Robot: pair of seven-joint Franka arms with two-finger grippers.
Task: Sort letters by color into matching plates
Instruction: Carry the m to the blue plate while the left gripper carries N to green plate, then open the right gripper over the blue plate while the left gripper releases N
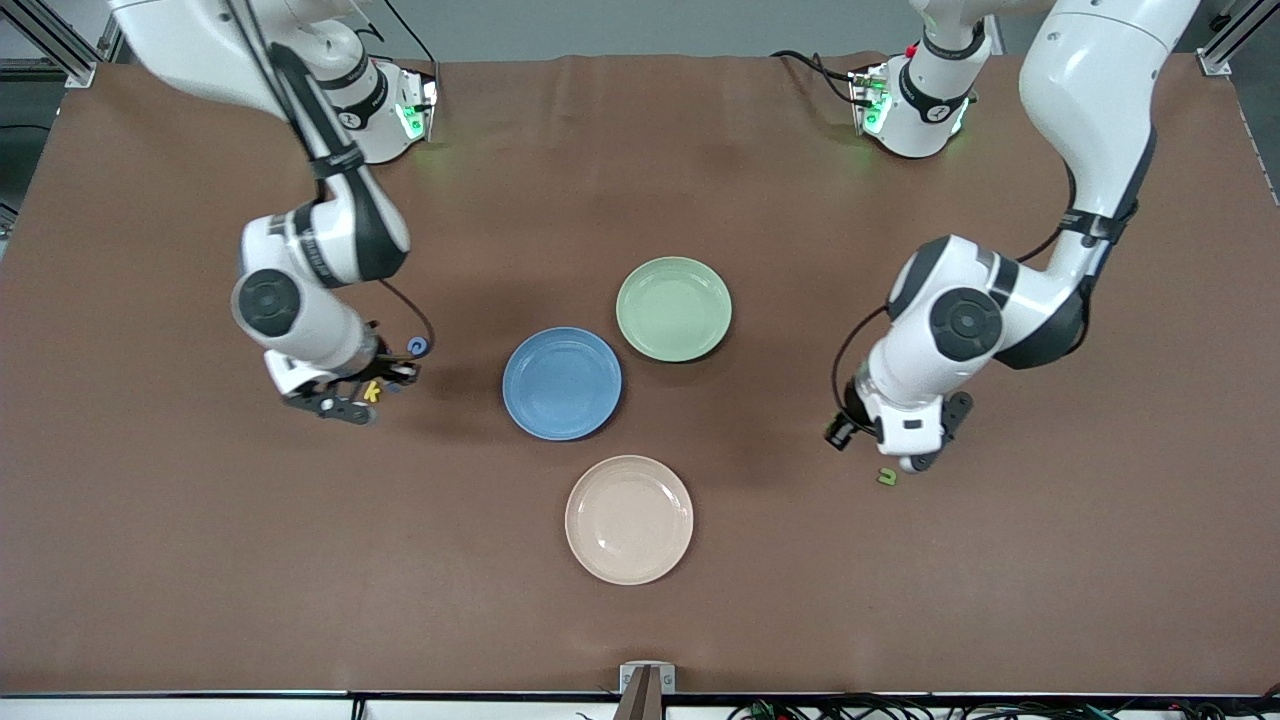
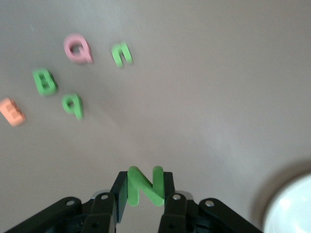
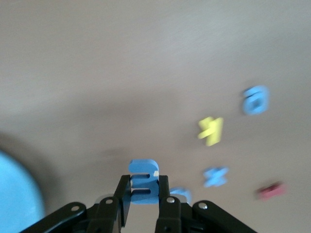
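Observation:
My left gripper (image 2: 145, 190) is shut on a green letter N (image 2: 145, 184), well above the table toward the left arm's end (image 1: 915, 458). Three more green letters (image 2: 73, 105) lie on the cloth close by; one (image 1: 886, 477) shows in the front view. My right gripper (image 3: 144, 191) is shut on a blue letter (image 3: 144, 180), over the table beside the blue plate (image 1: 561, 383) toward the right arm's end (image 1: 390, 376). Loose blue letters (image 3: 255, 99) (image 3: 215, 176) lie there too. The pale green plate (image 1: 673, 308) sits mid-table, farther from the front camera than the blue plate.
A cream plate (image 1: 628, 519) lies nearest the front camera. A pink letter (image 2: 77, 48) and an orange letter (image 2: 12, 111) lie among the green ones. A yellow letter (image 3: 210, 130) and a red letter (image 3: 269, 190) lie among the blue ones. A pale dish rim (image 2: 289, 208) shows in the left wrist view.

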